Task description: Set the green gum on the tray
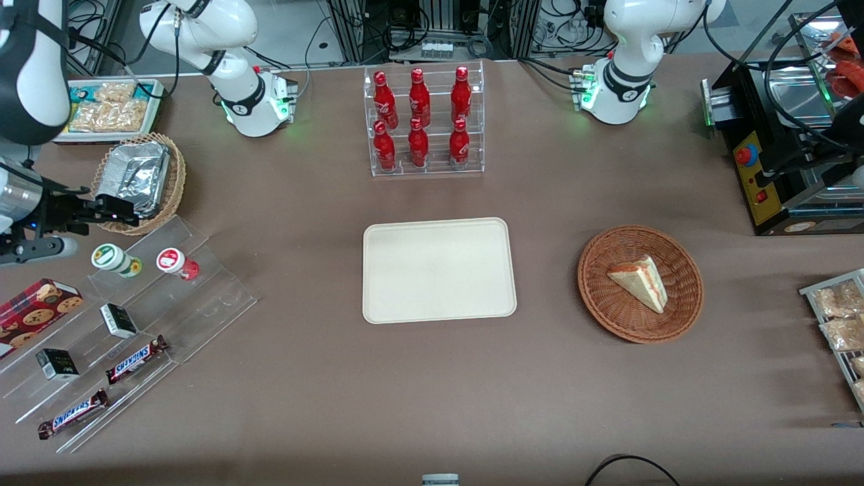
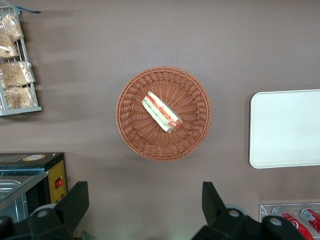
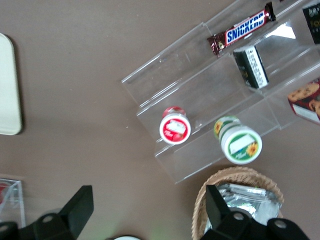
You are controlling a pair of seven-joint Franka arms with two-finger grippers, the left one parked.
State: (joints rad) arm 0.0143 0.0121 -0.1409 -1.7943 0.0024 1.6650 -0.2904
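The green gum (image 1: 111, 258) is a small bottle with a white, green-ringed lid. It stands on the top step of a clear acrylic shelf toward the working arm's end of the table, and it also shows in the right wrist view (image 3: 240, 142). The cream tray (image 1: 439, 270) lies flat and bare at the table's middle; its edge shows in the right wrist view (image 3: 7, 85). My right gripper (image 1: 121, 210) is open and empty (image 3: 149, 200). It hovers high above the shelf's end, near the red-lidded bottle, slightly farther from the front camera than the gum.
A red-lidded gum bottle (image 1: 172, 261) stands beside the green one. The shelf (image 1: 135, 324) also holds Snickers bars, small black boxes and a cookie box. The foil basket (image 1: 138, 181), a cola bottle rack (image 1: 425, 121) and a sandwich basket (image 1: 640, 283) stand around the tray.
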